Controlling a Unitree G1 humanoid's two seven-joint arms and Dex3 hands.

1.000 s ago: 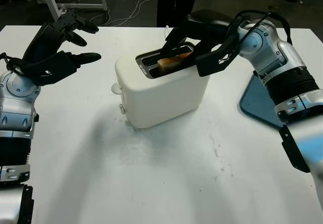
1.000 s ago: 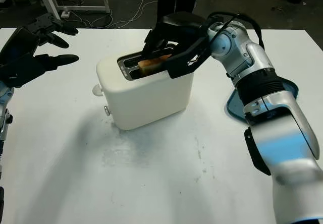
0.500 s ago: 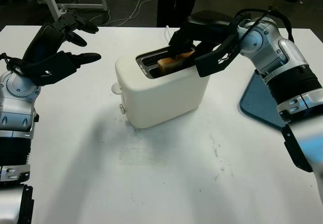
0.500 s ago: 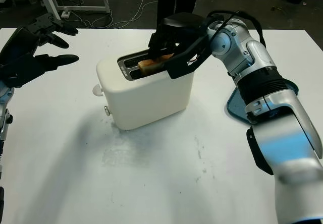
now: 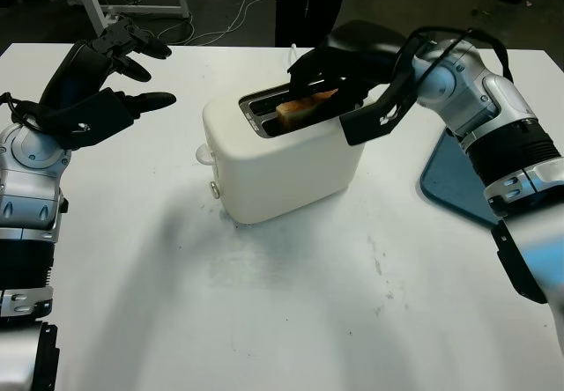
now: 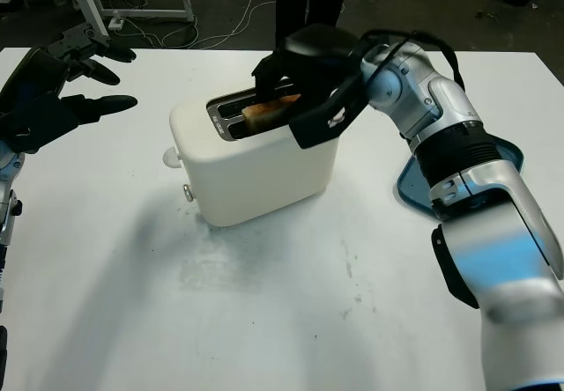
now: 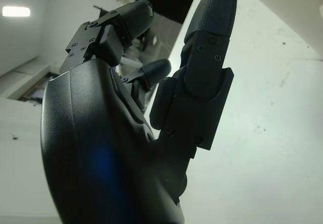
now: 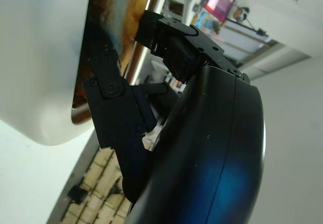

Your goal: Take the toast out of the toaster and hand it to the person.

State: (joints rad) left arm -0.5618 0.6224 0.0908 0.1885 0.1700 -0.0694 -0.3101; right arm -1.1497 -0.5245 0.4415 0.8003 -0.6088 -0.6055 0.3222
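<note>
One cream toaster (image 5: 284, 158) stands near the middle of the white table (image 5: 291, 312), with two slots on top. One slice of toast (image 5: 304, 107) sticks up from the slot nearer the robot, at that slot's right end. The right robot hand (image 5: 339, 78) reaches over the toaster's right end, its fingers (image 8: 113, 103) closed around the top of the toast, one reaching into the slot at the toast's near side and the others behind the slice. The left robot hand (image 5: 92, 92) is open and held above the table's far left, well apart from the toaster. One blue plate (image 5: 449, 180) lies by the table's right edge under the right arm. Bare table runs wide in front of the toaster. A person's dark legs (image 5: 308, 3) stand beyond the far edge.
</note>
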